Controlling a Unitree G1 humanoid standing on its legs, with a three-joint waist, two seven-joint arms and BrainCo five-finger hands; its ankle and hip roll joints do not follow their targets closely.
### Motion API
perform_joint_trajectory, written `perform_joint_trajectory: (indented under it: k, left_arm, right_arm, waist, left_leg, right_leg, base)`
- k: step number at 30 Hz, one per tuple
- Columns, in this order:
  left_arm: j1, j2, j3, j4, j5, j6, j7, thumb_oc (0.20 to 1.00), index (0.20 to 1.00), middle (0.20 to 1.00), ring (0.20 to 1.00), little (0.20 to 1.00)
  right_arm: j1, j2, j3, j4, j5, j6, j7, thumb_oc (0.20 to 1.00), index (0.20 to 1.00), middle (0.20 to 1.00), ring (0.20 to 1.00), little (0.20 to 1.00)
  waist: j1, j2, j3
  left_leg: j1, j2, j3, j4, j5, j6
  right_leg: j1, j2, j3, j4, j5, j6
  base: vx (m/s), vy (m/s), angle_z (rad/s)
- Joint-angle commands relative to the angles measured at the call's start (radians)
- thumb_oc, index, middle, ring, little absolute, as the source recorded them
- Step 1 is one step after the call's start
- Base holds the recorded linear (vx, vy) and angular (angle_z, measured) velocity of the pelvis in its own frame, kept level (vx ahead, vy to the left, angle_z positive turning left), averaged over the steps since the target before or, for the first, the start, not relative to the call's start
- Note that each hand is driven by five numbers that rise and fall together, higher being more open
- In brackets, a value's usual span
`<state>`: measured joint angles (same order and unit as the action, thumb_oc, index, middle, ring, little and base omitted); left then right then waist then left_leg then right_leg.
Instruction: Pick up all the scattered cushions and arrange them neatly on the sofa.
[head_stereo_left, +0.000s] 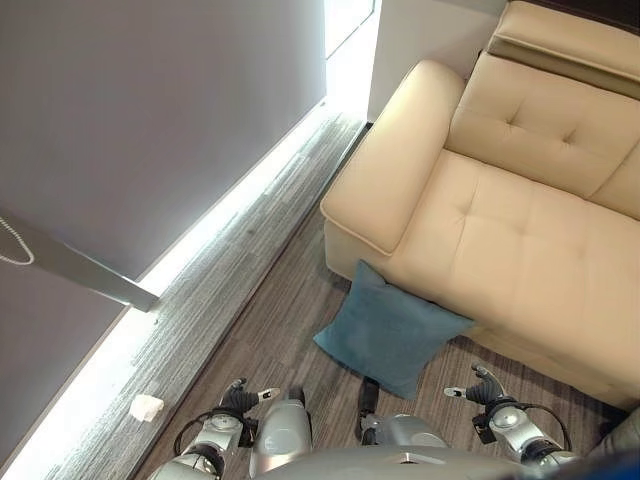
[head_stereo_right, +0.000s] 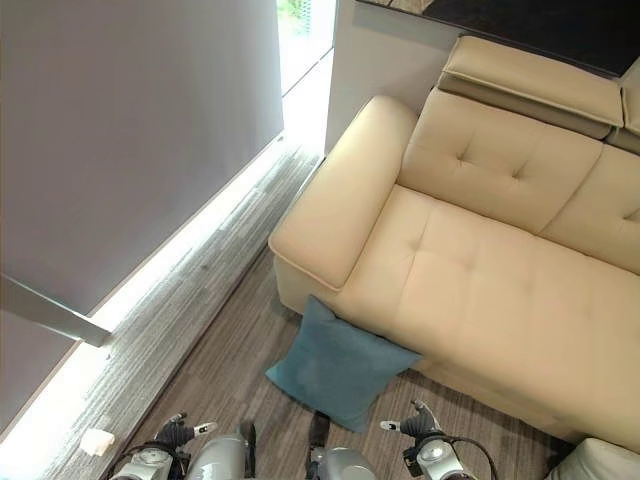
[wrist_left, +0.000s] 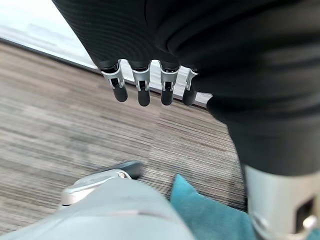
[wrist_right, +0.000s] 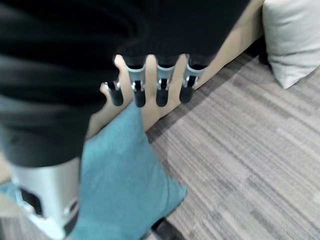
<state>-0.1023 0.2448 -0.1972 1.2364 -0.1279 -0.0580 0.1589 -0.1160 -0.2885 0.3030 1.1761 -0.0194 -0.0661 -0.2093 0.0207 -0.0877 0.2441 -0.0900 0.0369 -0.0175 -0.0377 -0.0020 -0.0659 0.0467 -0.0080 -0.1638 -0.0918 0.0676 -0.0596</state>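
A teal cushion (head_stereo_left: 392, 330) stands on the floor, leaning against the front of the cream sofa (head_stereo_left: 520, 230) near its left armrest. Low in front of it, my left hand (head_stereo_left: 238, 402) and right hand (head_stereo_left: 488, 392) hang to either side, both short of the cushion. In the left wrist view the fingers (wrist_left: 142, 95) are relaxed and hold nothing, with a corner of the teal cushion (wrist_left: 210, 215) past them. The right wrist view has its fingers (wrist_right: 161, 95) loose and empty above the teal cushion (wrist_right: 125, 185). A pale beige cushion (wrist_right: 292, 40) lies on the floor by the sofa base.
A grey wall (head_stereo_left: 150, 120) runs along the left with a lit strip at its foot. A small white object (head_stereo_left: 146, 407) lies on the floor there, and a grey bar (head_stereo_left: 80, 265) juts from the left. The floor is striped grey-brown carpet (head_stereo_left: 270, 340).
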Motion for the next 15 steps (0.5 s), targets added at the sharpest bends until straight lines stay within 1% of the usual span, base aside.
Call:
perform_joint_trajectory:
  k: [1,3,8,10,12,13,14,15]
  left_arm:
    - [0.019,0.013,-0.038,-0.014,0.007,-0.014,0.006,1.0,1.0,1.0,1.0,1.0]
    - [0.026,0.014,-0.034,-0.01,0.01,-0.014,0.003,1.0,1.0,1.0,1.0,1.0]
    - [0.038,0.022,-0.019,-0.001,0.013,-0.016,0.004,1.0,1.0,1.0,1.0,1.0]
    - [0.042,0.024,-0.012,0.004,0.017,-0.013,0.004,1.0,1.0,1.0,1.0,1.0]
    - [0.044,0.031,-0.007,0.005,0.014,-0.014,0.007,1.0,1.0,1.0,1.0,1.0]
    - [0.047,0.038,0.003,0.008,0.013,-0.014,0.006,1.0,1.0,1.0,1.0,1.0]
    - [0.051,0.042,0.009,0.008,0.014,-0.012,0.005,1.0,1.0,1.0,1.0,1.0]
    - [0.048,0.05,0.015,0.012,0.014,-0.013,0.005,1.0,1.0,1.0,1.0,1.0]
  right_arm:
    - [0.029,-0.014,0.02,-0.012,0.015,-0.009,-0.016,1.0,1.0,1.0,1.0,1.0]
    - [0.032,-0.013,0.02,-0.017,0.01,-0.009,-0.017,1.0,1.0,1.0,1.0,1.0]
    - [0.021,-0.012,0.033,-0.022,-0.017,0.0,-0.016,1.0,1.0,1.0,1.0,1.0]
    - [0.015,-0.012,0.034,-0.026,-0.02,0.001,-0.017,1.0,1.0,1.0,1.0,1.0]
    - [0.001,-0.013,0.038,-0.036,-0.024,0.002,-0.016,1.0,1.0,1.0,1.0,1.0]
    - [-0.008,-0.017,0.038,-0.046,-0.027,-0.001,-0.017,1.0,1.0,1.0,1.0,1.0]
    - [-0.01,-0.017,0.039,-0.05,-0.029,-0.004,-0.016,1.0,1.0,1.0,1.0,1.0]
    - [-0.015,-0.018,0.037,-0.057,-0.028,-0.005,-0.016,1.0,1.0,1.0,1.0,1.0]
  waist:
    - [0.004,0.003,-0.031]
    - [0.006,0.004,-0.04]
    - [0.012,0.013,-0.042]
    - [0.02,0.016,-0.041]
    - [0.029,0.022,-0.031]
    - [0.051,0.033,-0.026]
    - [0.057,0.039,-0.027]
    - [0.058,0.037,-0.03]
  left_leg:
    - [0.024,-0.032,0.019,0.157,-0.036,0.027]
    - [0.045,-0.049,0.006,0.119,-0.039,0.039]
    - [0.085,-0.068,0.029,0.074,-0.046,0.073]
    - [0.093,-0.072,0.042,0.066,-0.048,0.082]
    - [0.099,-0.069,0.057,0.061,-0.047,0.089]
    - [0.098,-0.056,0.082,0.056,-0.047,0.091]
    - [0.102,-0.05,0.091,0.047,-0.046,0.091]
    - [0.107,-0.052,0.09,0.038,-0.043,0.089]
  right_leg:
    - [-0.023,-0.045,0.01,0.144,-0.123,0.12]
    - [-0.03,-0.048,0.027,0.147,-0.113,0.13]
    - [-0.073,-0.083,0.051,0.184,-0.085,0.172]
    - [-0.088,-0.095,0.047,0.197,-0.074,0.187]
    - [-0.119,-0.117,0.018,0.241,-0.06,0.198]
    - [-0.118,-0.168,-0.085,0.263,-0.061,0.201]
    - [-0.107,-0.186,-0.126,0.279,-0.069,0.196]
    - [-0.091,-0.188,-0.129,0.294,-0.082,0.195]
  base:
    - [0.04,0.154,-0.71]
    - [0.03,0.166,-0.28]
    - [-0.01,0.189,-0.41]
    - [-0.04,0.119,-0.61]
    - [-0.07,0.088,-0.5]
    - [-0.11,0.051,-0.47]
    - [-0.08,0.028,-1.03]
    - [-0.01,0.003,-0.9]
